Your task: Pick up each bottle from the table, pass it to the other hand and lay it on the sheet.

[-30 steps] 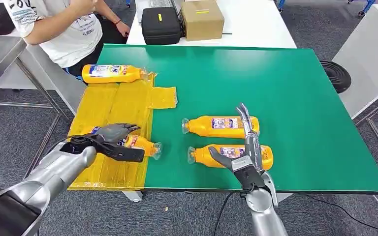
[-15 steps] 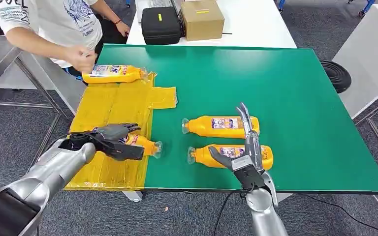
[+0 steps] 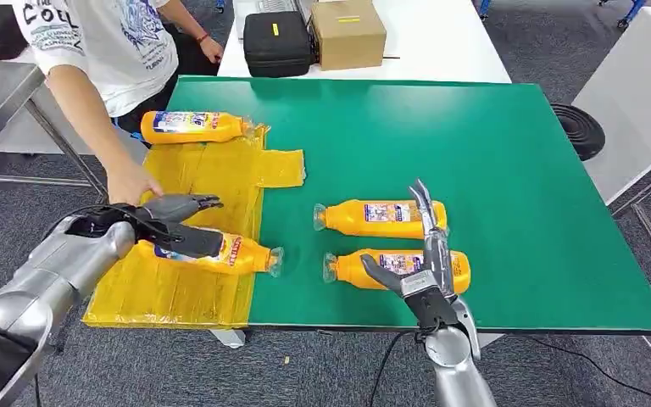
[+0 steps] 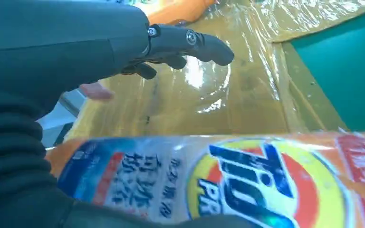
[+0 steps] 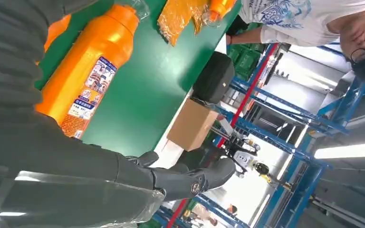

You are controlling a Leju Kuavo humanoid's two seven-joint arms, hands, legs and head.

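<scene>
Green covers the tabletop (image 3: 475,170), and a crinkled yellow sheet (image 3: 203,178) lies over its left end. Four orange bottles with clear caps lie on their sides, long axes running left to right. The far bottle (image 3: 193,126) rests at the sheet's back edge, cap toward the green. The near-left bottle (image 3: 220,252) lies on the sheet with its cap just at the sheet's right edge; the left robot hand (image 3: 174,225) rests over its base end, fingers reaching forward above it, and I cannot tell whether they grip it. Two more lie on the green, caps pointing left: the upper bottle (image 3: 381,218) and the lower bottle (image 3: 398,268). The right robot hand (image 3: 424,254) hovers above the lower one, fingers straight and spread, holding nothing.

A person's hand (image 3: 131,182) touches the sheet's left edge, beside the left robot hand.

From the left wrist, the bottle's blue, yellow and red label (image 4: 228,183) reads large, with glossy sheet beyond. From the right wrist, an orange bottle's small printed label (image 5: 88,92), a black case (image 5: 214,78) and a cardboard box (image 5: 190,124) appear.
</scene>
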